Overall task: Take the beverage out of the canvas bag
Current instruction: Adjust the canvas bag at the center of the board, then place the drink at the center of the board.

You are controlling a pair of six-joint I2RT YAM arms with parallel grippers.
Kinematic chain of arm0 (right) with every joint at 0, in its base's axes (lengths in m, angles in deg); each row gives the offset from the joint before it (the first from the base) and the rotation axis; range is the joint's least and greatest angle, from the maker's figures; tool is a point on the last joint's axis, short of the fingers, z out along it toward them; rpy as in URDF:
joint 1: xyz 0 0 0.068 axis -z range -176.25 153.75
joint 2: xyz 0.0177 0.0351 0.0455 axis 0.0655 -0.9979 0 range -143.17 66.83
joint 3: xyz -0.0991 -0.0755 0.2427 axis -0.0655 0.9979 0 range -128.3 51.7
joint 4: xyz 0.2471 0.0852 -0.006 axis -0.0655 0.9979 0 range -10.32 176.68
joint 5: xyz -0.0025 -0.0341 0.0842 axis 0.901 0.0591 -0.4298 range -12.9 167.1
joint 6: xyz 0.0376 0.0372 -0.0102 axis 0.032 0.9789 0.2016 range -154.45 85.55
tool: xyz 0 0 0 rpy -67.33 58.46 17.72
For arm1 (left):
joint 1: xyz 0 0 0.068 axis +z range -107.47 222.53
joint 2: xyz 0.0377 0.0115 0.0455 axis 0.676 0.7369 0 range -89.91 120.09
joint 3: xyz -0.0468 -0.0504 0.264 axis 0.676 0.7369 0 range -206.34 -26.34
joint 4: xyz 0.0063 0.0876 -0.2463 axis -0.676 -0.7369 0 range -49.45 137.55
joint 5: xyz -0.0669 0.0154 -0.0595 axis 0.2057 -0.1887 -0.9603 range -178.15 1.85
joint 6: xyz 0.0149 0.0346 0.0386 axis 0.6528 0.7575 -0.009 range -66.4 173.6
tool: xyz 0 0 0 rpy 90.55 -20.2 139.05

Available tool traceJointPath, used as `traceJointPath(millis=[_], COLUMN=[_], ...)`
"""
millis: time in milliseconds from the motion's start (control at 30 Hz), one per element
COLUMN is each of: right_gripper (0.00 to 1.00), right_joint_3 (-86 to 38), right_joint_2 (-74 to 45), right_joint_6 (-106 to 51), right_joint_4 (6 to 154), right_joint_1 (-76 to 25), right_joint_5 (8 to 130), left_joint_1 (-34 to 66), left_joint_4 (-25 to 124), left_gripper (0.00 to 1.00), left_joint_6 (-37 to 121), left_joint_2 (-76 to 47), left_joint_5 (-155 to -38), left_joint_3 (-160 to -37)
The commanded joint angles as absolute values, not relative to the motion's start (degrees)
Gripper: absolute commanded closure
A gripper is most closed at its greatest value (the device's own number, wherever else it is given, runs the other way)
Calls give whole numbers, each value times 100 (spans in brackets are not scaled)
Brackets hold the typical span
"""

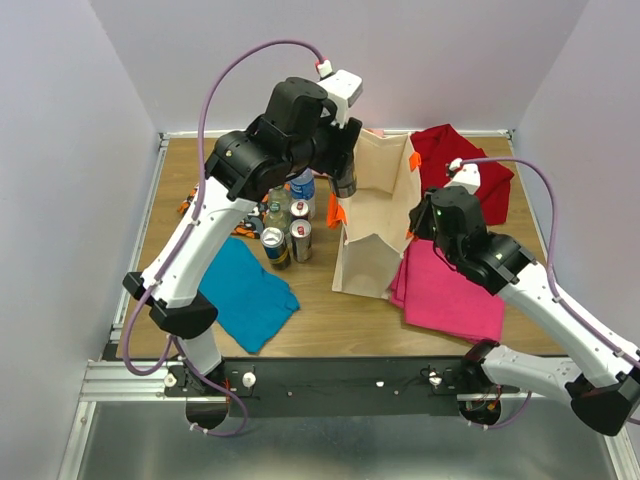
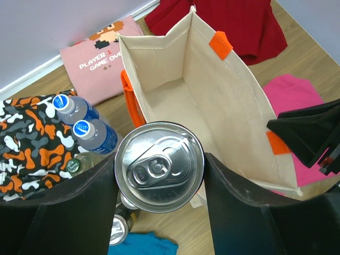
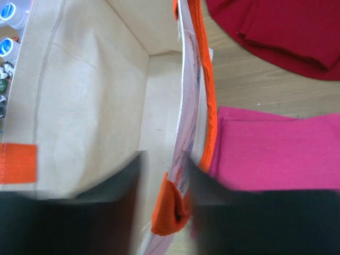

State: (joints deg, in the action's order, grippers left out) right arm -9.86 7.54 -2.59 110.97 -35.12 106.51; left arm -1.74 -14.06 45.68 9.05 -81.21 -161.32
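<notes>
- Clamping silver aluminium beverage can point(image 2: 159, 159) in left gripper point(image 2: 159, 180), above beige canvas bag point(image 1: 365, 265) rim: likely mid-extraction.
- Opening right gripper at bag wall, presumably to release it.

The beverage can point(image 2: 159, 167) has a glossy, smooth metal lid. The canvas bag point(image 2: 223, 95) is matt, coarse beige cloth with orange webbing handles point(image 2: 220, 44), and the worktop point(image 1: 330, 320) shows smooth wood grain.

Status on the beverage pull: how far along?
Done: the can is clamped in the left gripper, apparently above the rim of the canvas bag; the bag floor in view is bare. In hand: the right gripper is opening at a bag wall. Left: set the can down, probably beside the other drinks.
</notes>
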Motion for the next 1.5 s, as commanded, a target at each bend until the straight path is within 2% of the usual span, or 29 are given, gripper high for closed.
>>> traceJointPath(millis=[0,67,167,400,867,1233,1467], right_gripper=[18,5,0,0,0,0,0], right_joint_3=[-974,-948,-930,-1026,-1018,-737,-649], right_joint_2=[944,1022,1084,1243,1348,2253,2289], right_joint_6=[-175,-219,-290,-544,-334,-70,193], right_joint_4=[11115,11036,10956,10807,10895,10754,11088], right_joint_1=[-3466,-3466,-3466,-3466,-3466,-3466,-3466], right_joint_5=[10927,10927,10891,10540,10618,11225,11393], left_joint_1=[-203,-203,-203,-203,-211,-352,-739], left_joint_4=[-1151,-1134,-1195,-1222,-1328,-625,261], left_gripper=[100,100,100,100,100,100,100], left_joint_6=[4614,4587,4587,4534,4376,4095,4121], left_joint_2=[440,335,203,-280,-1079,-1748,-2187], left_joint_5=[-7972,-7919,-7875,-7752,-7479,-7049,-6486], left_joint_3=[-16108,-16020,-15906,-15205,-14237,-12505,-11240])
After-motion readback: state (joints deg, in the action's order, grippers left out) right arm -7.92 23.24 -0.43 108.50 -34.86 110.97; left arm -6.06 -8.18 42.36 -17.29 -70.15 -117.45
